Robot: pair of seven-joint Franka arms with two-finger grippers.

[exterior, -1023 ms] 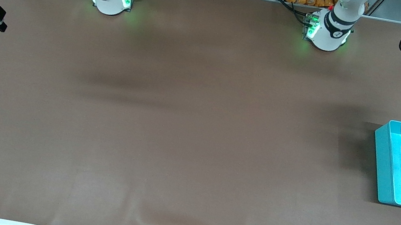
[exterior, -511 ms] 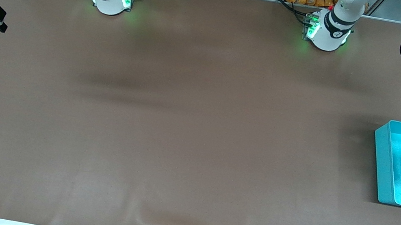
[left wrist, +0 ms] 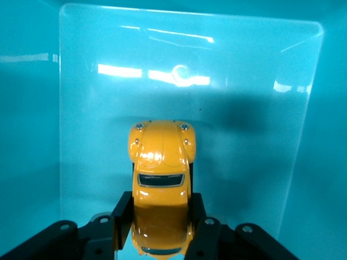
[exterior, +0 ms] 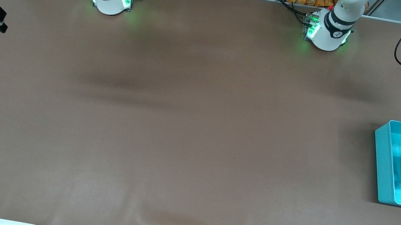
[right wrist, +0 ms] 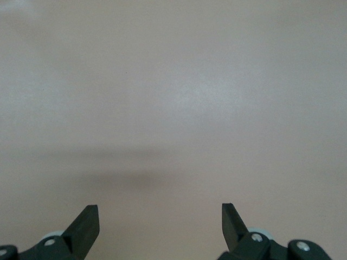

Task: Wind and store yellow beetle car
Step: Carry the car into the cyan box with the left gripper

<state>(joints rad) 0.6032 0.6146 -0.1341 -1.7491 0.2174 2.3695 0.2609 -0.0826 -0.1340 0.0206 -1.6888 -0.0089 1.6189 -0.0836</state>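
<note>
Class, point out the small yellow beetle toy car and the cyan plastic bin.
small yellow beetle toy car [left wrist: 161,162], left wrist view, on its roof.
cyan plastic bin [exterior: 382,159], front view, on its side wall.

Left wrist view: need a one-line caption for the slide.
Left gripper shut on the yellow toy car, holding it inside the cyan bin.

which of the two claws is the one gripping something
The left claw, over the cyan bin, is clamped on the yellow beetle car. The right claw is open and holds nothing, waiting at the right arm's end of the table.
</note>
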